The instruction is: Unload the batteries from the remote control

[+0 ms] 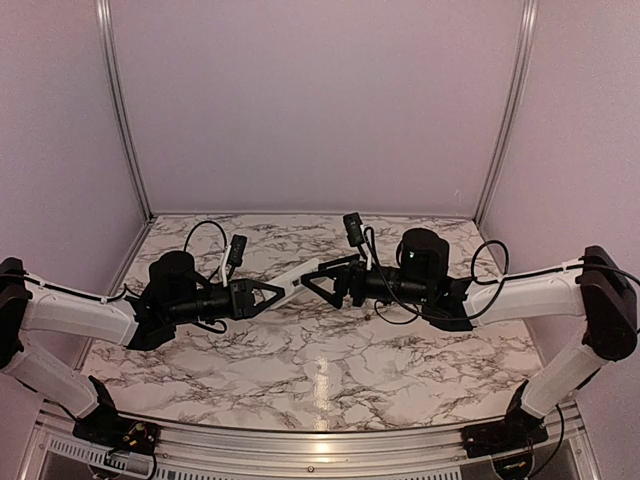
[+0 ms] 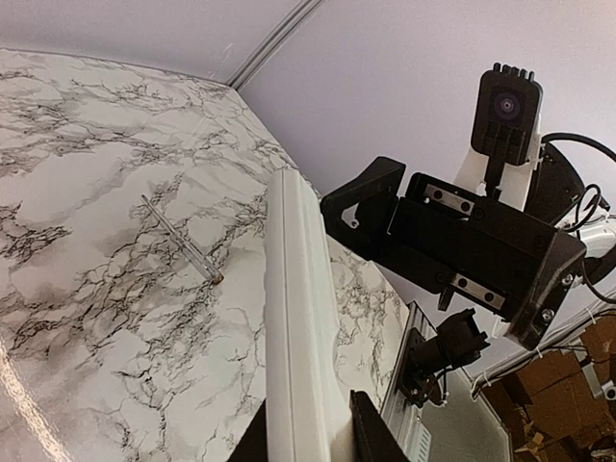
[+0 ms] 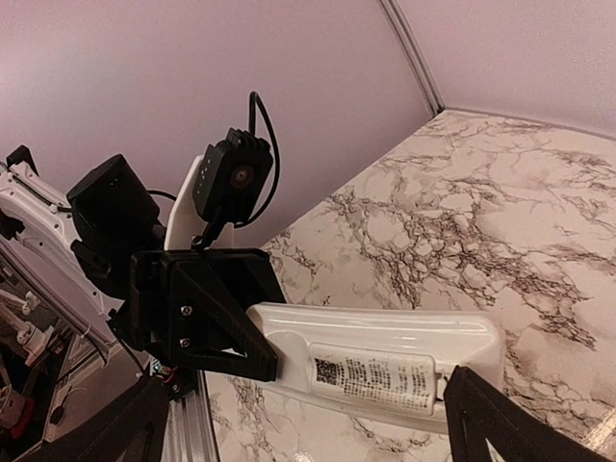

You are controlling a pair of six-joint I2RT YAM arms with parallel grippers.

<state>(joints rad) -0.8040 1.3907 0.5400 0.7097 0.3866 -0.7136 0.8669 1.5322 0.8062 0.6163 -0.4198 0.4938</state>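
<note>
The remote control (image 1: 300,277) is a slim white bar held in the air over the middle of the marble table. My left gripper (image 1: 278,292) is shut on its near end, with the remote running up between the dark fingers (image 2: 371,428) in the left wrist view. In the right wrist view the remote (image 3: 375,358) shows its back with a printed label (image 3: 373,377). My right gripper (image 1: 312,282) is open, and its wide-spread fingers (image 3: 500,423) stand either side of the remote's free end without closing on it. The batteries are hidden.
A thin clear-grey rod (image 2: 180,238) lies flat on the marble table (image 1: 330,370) to the left of the held remote. Pale walls with metal corner posts (image 1: 120,110) enclose the back and sides. An aluminium rail (image 1: 300,455) runs along the near edge.
</note>
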